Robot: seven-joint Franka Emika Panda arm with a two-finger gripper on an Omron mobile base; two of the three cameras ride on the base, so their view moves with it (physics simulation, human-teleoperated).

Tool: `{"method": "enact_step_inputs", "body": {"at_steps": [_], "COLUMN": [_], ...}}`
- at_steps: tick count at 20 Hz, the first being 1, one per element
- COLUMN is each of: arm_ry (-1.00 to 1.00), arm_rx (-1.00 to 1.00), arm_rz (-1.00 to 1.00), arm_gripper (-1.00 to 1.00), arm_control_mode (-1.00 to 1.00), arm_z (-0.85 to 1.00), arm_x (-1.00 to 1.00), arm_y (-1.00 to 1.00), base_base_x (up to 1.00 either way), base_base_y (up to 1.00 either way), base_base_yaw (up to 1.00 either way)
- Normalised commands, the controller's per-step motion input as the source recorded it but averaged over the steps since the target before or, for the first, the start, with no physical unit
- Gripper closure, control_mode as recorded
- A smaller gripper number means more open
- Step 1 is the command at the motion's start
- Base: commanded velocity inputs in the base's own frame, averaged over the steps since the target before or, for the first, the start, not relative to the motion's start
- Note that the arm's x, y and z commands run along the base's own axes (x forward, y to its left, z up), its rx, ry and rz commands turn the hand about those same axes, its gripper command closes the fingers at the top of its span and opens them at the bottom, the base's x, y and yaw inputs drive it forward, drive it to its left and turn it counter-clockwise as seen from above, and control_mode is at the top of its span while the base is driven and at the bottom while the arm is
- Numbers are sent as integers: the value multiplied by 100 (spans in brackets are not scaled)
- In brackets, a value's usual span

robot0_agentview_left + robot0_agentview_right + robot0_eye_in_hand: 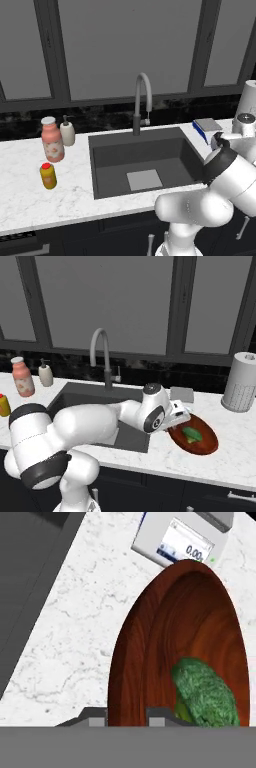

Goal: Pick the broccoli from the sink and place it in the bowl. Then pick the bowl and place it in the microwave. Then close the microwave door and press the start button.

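Low over the counter, jaws astride the bowl (165,642) rim beside broccoli (205,694).

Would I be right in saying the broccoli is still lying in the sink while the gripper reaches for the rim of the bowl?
Not quite: the broccoli already lies inside the bowl, as the right base view and hand view show. The gripper is indeed at the bowl's rim.
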Motion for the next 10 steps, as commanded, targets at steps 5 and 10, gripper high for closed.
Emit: {"method": "enact_step_inputs", "body": {"at_steps": [5,10], "arm_ry": [-1,-1], "arm_rx": [-1,-3], "arm_rz": [45,52], "arm_gripper": [100,100], "arm_control_mode": [-100,-100], "arm_z": [79,78], "arm_x": [-12,-11], "arm_y": [8,13], "base_base_x": [0,0], "base_base_y": [0,0], "base_base_yaw": [0,0]}}
